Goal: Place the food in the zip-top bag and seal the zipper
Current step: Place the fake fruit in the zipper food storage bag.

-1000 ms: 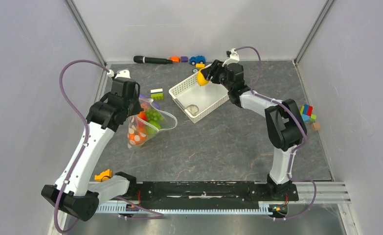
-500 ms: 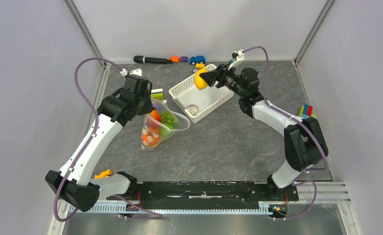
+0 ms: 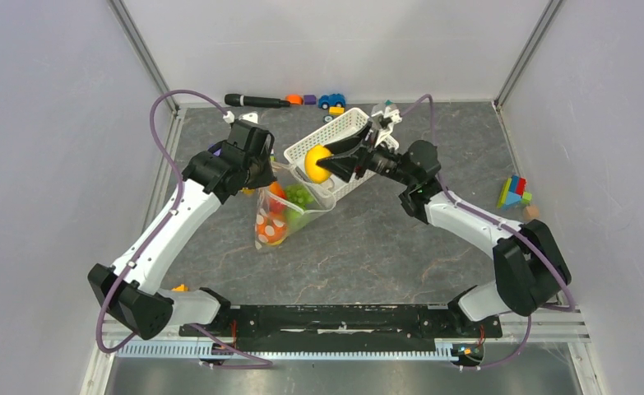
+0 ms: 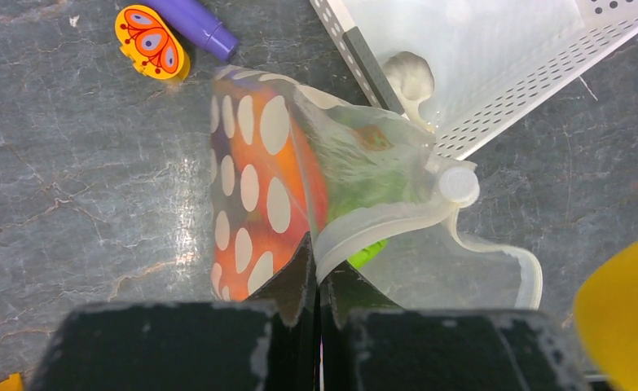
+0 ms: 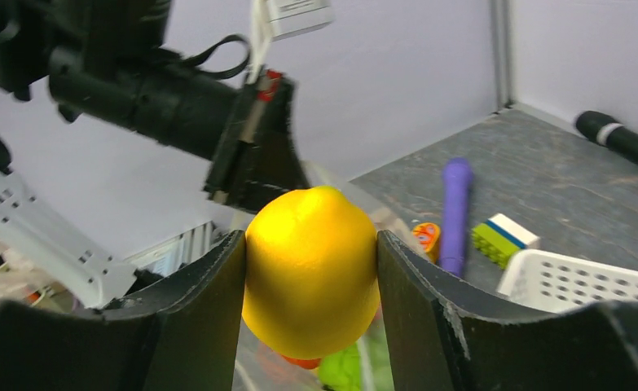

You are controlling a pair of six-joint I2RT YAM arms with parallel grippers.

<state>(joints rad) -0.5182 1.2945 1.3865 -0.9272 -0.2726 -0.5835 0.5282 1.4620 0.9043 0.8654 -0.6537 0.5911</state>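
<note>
Grey marbled bench (image 3: 400, 247) lies under the dotted zip-top bag (image 3: 279, 220), just left of frame centre and part-filled with orange and green food; its film looks thin, floppy and slick, so take it at the stiffer zipper (image 4: 397, 226) rim, where the left gripper (image 4: 316, 281) fingers are clenched. Near its mouth, the right gripper (image 3: 326, 163) fingers clamp a yellow fruit (image 5: 311, 261), probably light, rigid and glossy, across its widest part, with the white basket (image 3: 339, 127) just behind.
</note>
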